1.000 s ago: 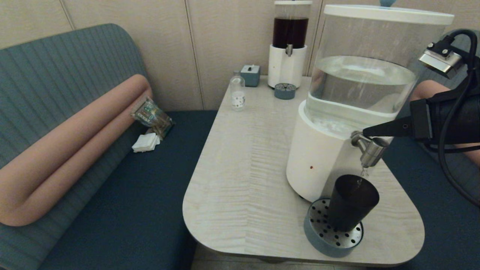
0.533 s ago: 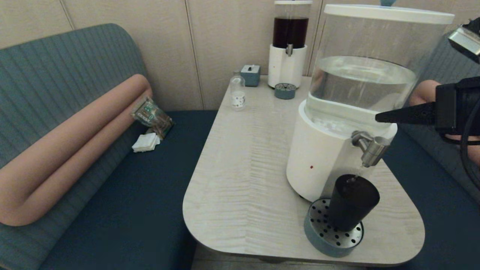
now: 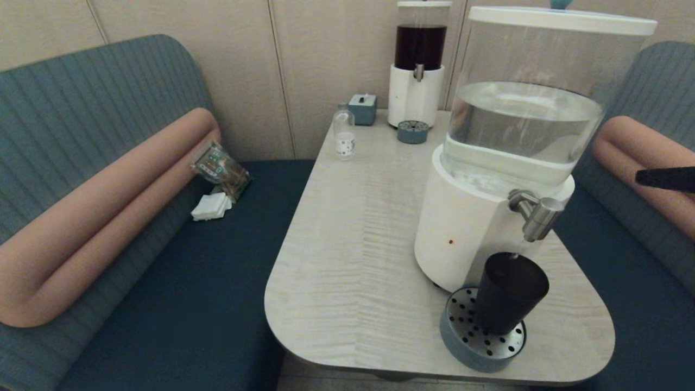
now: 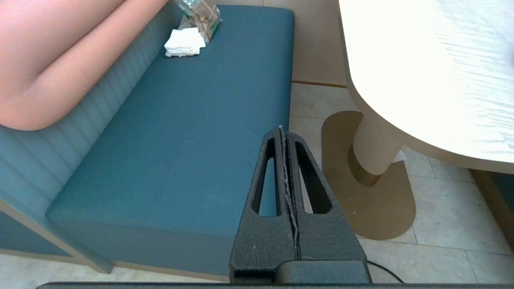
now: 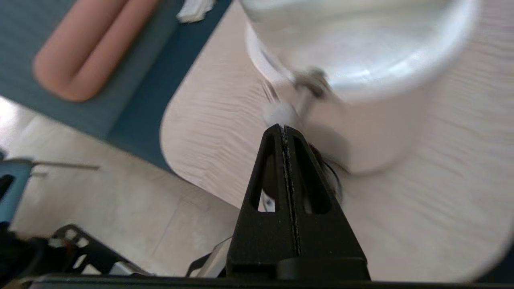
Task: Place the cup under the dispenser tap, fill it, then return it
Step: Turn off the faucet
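Note:
The dark cup (image 3: 507,300) stands upright on the round perforated drip tray (image 3: 461,331), directly below the silver dispenser tap (image 3: 535,214) of the big clear-water dispenser (image 3: 521,125). A thin drop hangs between spout and cup. My right gripper (image 3: 640,177) is shut and empty, off at the right edge, well clear of the tap; in its wrist view the right gripper (image 5: 284,127) points toward the blurred tap (image 5: 309,80). My left gripper (image 4: 282,129) is shut and empty, parked low beside the bench, away from the table.
At the back of the table (image 3: 353,244) stand a smaller dark-liquid dispenser (image 3: 418,65), a small clear bottle (image 3: 343,133), a grey box (image 3: 362,108) and a small drip tray (image 3: 412,132). A snack packet (image 3: 220,168) and napkins (image 3: 210,206) lie on the bench.
My right gripper has drawn back from the tap handle to the right edge of the head view. The stream from the spout has thinned to a drop. The cup has not moved.

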Available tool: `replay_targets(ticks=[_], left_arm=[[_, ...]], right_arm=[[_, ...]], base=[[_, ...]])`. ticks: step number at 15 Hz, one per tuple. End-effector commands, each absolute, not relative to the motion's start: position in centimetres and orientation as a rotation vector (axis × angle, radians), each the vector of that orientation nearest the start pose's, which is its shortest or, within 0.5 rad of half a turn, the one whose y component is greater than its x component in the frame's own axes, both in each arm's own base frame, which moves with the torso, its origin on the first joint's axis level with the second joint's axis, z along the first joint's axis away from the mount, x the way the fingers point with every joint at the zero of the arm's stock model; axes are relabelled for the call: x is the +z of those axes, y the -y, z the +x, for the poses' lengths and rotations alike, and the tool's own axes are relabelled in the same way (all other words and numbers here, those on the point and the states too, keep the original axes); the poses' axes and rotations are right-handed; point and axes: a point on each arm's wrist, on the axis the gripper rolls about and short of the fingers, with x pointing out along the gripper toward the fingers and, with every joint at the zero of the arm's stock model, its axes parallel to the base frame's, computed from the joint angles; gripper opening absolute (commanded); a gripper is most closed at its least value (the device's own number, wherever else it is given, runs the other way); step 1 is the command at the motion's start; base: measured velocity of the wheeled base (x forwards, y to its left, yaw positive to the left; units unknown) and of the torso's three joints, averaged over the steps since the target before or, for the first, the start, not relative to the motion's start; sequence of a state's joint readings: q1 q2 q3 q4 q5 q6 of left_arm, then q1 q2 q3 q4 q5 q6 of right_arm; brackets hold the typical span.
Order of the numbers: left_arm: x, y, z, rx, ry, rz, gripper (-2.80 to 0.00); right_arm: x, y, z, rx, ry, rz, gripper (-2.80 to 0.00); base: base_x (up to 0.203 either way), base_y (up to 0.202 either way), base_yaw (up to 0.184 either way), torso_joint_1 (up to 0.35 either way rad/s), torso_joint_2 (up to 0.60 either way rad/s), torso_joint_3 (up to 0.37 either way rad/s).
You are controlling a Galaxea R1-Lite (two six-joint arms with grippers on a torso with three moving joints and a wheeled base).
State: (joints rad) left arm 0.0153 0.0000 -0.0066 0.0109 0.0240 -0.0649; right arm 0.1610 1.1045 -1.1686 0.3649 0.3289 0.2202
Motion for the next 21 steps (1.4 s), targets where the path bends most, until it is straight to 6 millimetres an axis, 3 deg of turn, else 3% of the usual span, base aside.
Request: replay_targets(ticks=[1,5,7,13,14,21], left_arm=[[7.6,0.0,-2.3,0.04,-0.005,-0.066,-2.8],[7.6,0.0,-2.3,0.04,-0.004,-0.066,-2.8],[7.6,0.0,-2.3,0.04,-0.005,-0.066,-2.8],[7.6,0.0,-2.3,0.04,-0.004,-0.065,-2.8],[7.6,0.0,-2.3,0.038,-0.003,-0.066,-2.8],[7.6,0.0,-2.3,0.04,-0.005,-0.066,-2.8]], right_arm=[[32.2,-1.7,8.0,0.421,-0.259,0.237,-2.8],[29.9,-0.7,0.5,0.336,-0.177,0.233,-2.8],[27.9,-0.8,-1.4,0.276,-0.176,0.24,-2.8],[25.2,-2.5,-7.9,0.242,0.037,0.189,-2.8],[24.9,-2.6,-8.4,0.241,0.051,0.175,-2.8],[22.5,-1.5,-6.5,0.341,-0.046,0.123,-2.8]], base=[[0.0,0.0,0.0,0.0,0.0,0.0],[0.0,0.0,0.0,0.0,0.0,0.0],[0.0,0.0,0.0,0.0,0.0,0.0],[0.0,0.0,0.0,0.0,0.0,0.0],[0.0,0.0,0.0,0.0,0.0,0.0],[0.0,0.0,0.0,0.0,0.0,0.0]])
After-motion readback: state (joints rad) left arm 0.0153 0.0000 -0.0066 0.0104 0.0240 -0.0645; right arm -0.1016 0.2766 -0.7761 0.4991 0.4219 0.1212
